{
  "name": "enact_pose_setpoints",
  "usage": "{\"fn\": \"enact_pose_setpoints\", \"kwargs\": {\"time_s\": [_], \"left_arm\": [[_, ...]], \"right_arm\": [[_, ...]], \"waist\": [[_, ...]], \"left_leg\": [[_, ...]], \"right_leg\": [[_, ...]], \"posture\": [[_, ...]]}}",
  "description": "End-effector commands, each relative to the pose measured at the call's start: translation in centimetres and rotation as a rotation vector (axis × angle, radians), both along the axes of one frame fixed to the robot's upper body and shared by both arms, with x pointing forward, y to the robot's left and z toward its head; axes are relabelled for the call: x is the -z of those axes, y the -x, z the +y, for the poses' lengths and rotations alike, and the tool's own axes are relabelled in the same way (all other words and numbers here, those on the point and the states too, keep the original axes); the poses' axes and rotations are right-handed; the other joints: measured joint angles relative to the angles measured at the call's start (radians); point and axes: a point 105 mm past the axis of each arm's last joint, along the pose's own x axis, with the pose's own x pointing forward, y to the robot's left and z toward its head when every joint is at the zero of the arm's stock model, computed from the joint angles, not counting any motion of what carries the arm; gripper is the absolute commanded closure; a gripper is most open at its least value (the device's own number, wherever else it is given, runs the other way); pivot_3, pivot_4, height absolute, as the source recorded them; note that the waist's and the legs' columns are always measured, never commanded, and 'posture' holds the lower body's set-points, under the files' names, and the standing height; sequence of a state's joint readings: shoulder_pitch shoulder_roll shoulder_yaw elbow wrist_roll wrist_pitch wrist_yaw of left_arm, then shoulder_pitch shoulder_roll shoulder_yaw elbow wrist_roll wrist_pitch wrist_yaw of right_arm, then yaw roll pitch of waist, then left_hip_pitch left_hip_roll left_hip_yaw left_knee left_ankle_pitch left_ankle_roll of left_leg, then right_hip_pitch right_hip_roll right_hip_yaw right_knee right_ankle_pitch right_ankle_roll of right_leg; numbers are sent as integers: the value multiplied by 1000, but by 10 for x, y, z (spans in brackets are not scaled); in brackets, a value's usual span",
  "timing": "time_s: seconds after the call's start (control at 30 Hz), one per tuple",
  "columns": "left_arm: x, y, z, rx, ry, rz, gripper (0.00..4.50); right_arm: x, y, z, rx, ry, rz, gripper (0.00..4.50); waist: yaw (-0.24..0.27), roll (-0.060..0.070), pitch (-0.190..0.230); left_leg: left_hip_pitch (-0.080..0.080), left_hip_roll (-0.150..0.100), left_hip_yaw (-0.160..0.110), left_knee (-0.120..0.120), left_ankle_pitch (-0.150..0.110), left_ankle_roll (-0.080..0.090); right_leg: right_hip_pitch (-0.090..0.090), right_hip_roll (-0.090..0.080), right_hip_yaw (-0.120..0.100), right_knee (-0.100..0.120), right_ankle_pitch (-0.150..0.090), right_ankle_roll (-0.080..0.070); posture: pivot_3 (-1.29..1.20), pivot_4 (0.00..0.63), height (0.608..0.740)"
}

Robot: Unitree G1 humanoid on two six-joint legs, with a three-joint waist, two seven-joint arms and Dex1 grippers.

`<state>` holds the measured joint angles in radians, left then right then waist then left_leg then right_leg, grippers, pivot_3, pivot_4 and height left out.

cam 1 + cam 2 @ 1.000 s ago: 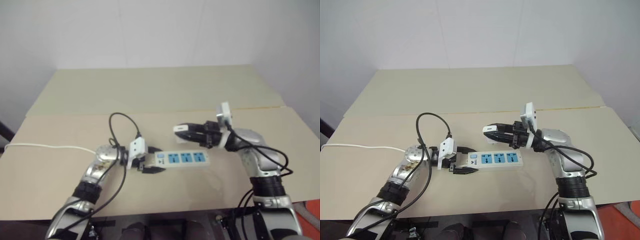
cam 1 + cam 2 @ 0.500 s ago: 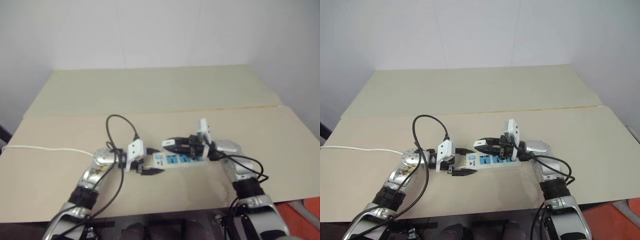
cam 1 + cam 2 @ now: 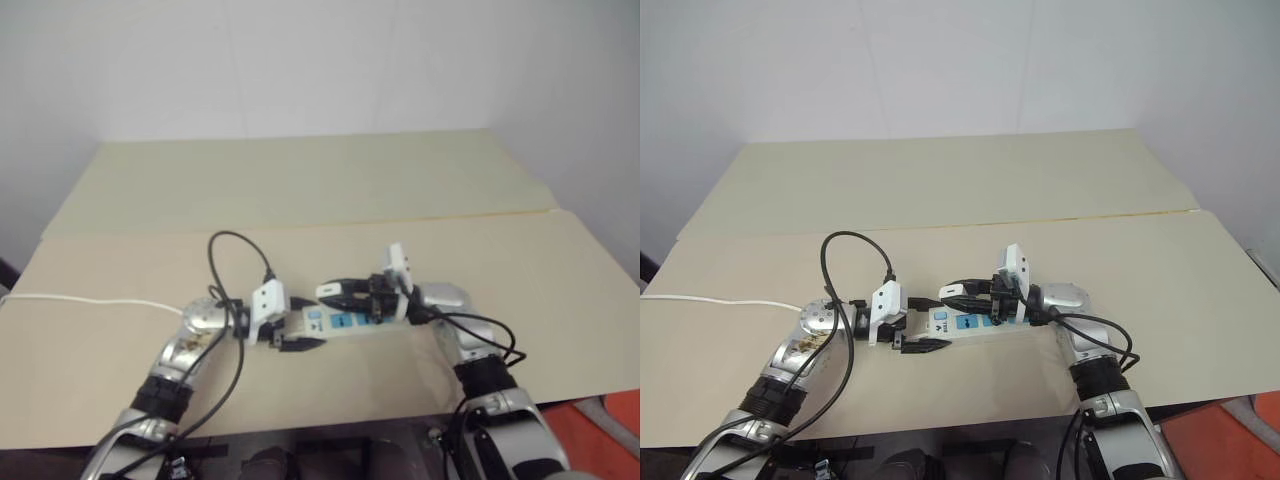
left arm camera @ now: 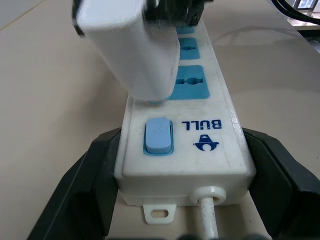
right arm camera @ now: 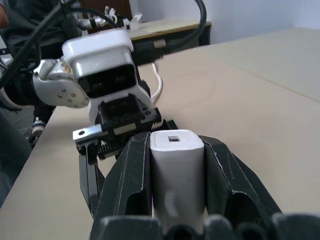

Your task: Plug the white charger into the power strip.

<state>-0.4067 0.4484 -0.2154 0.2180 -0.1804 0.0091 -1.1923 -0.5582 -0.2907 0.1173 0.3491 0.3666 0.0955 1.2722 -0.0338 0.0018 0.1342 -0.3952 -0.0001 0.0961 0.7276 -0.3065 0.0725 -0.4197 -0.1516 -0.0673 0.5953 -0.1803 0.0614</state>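
- White charger [image 5: 176,180] – clamped between the two black fingers of the right gripper [image 5: 175,165], jaws shut tight on its sides; it sits low over the switch end of the power strip [image 4: 200,125], its lower edge at the first blue socket [image 4: 191,81], next to the blue switch [image 4: 158,135].
- Seating can't be confirmed: prongs hidden under the charger body in left wrist view, so whether they're in the holes or just resting on the face – can't tell.
- Step in hand, as I read it: final align + push-in. To do it well: keep charger square to the strip face, prongs over the socket holes, press straight down, no twisting; don't bump the switch.
- Left gripper [image 4: 185,200] – jaws wide, one finger either side of the strip's cord end, gripping it by its sides; should stop the strip sliding during the push.
- Strip lies flat on the tan table [image 3: 940,190], near the front edge, between both arms; thin white cord [image 3: 720,298] trails off to the robot's left.
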Motion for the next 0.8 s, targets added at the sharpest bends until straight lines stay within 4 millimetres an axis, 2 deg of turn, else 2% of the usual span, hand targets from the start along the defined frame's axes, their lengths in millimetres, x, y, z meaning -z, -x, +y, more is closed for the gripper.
{"fn": "enact_pose_setpoints", "kwargs": {"time_s": [0.03, 0.2, 0.8], "left_arm": [[14, 5, 7, -13, -48, 54, 1242], [14, 6, 9, -21, -50, 56, 1242], [15, 6, 12, -30, -56, 65, 1242]], "right_arm": [[2, 1, 4, -28, 16, -17, 3368], [14, 0, -8, -12, 55, -11, 3368], [17, 0, -51, 2, 152, -11, 3368]], "waist": [[-4, 0, 0], [-5, 0, 0], [16, 0, 0]], "left_leg": [[0, 0, 0, 0, 0, 0], [0, 0, 0, 0, 0, 0], [1, 1, 0, -1, 0, 0]], "right_leg": [[0, 0, 0, 0, 0, 0], [0, 0, 0, 0, 0, 0], [0, 0, 0, 0, 0, 0]], "posture": [[0, 150, 740], [0, 150, 740], [0, 150, 740]]}}
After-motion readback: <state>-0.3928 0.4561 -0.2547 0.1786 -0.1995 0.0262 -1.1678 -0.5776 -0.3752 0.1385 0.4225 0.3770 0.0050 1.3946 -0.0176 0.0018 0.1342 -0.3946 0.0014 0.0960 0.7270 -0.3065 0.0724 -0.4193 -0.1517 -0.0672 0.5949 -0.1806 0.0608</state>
